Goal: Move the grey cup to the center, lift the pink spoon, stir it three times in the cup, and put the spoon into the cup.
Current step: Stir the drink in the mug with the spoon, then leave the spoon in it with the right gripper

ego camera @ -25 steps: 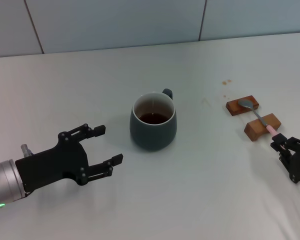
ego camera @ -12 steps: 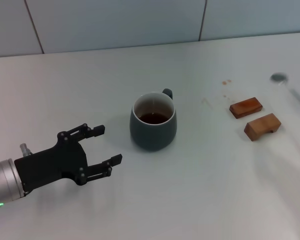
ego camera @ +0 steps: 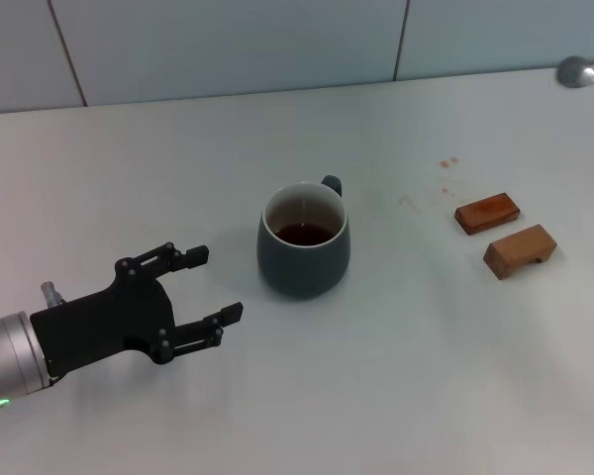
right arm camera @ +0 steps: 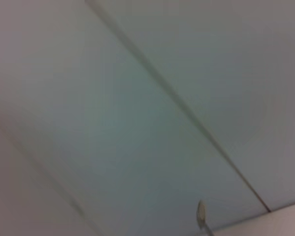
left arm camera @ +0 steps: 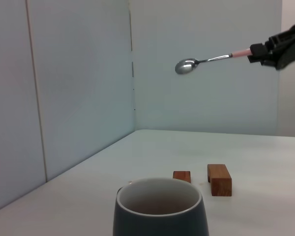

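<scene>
The grey cup (ego camera: 303, 243) stands mid-table with dark liquid inside; it also shows in the left wrist view (left arm camera: 160, 216). My left gripper (ego camera: 218, 283) is open and empty, just left of the cup and apart from it. The pink spoon (left arm camera: 209, 59) is held high in the air, roughly level, with its silver bowl pointing away from the gripper. In the head view only the spoon's bowl (ego camera: 574, 71) shows, at the top right edge. My right gripper (left arm camera: 256, 49) is shut on the spoon's pink handle end. The right wrist view shows the spoon's bowl (right arm camera: 200, 212) against the wall.
Two small brown wooden blocks (ego camera: 487, 213) (ego camera: 520, 250) lie right of the cup, with nothing on them. A few small brown stains (ego camera: 445, 163) mark the table behind them. A tiled wall runs along the table's far edge.
My right gripper has lifted the spoon off the wooden blocks, carrying it up and out past the right edge of the head view. The left arm has barely moved.
</scene>
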Controlling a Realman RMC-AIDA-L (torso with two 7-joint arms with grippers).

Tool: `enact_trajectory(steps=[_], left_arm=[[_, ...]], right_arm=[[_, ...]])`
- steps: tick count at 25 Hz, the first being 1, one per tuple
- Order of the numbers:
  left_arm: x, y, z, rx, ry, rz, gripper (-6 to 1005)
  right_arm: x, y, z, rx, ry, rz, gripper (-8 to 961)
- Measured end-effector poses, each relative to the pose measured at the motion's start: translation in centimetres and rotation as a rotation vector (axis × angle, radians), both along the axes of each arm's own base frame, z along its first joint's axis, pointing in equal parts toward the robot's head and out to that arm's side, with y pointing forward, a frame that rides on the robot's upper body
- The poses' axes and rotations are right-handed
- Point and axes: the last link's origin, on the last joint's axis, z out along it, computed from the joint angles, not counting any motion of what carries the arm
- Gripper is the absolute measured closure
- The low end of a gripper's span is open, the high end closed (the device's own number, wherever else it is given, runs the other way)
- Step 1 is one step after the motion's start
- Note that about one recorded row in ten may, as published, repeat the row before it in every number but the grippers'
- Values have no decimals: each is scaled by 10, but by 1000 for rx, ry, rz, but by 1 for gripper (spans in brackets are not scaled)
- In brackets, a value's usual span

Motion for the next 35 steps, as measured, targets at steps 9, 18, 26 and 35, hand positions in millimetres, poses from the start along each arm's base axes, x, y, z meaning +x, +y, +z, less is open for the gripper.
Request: enact_trajectory(steps=[9, 18, 26, 35], left_arm=[[0, 1, 0, 2, -1, 7, 202], [3, 5, 0, 6, 4, 0, 204], [3, 7, 1, 7, 6, 3, 206], [2, 9, 4, -2, 12, 17, 205]], right_arm=[[-99, 26, 32, -194, -483, 85, 830], [-169, 37, 26, -372, -645, 156, 830], [-208, 52, 22, -461, -697, 244, 829], [-231, 82, 0, -560, -725, 253, 829]])
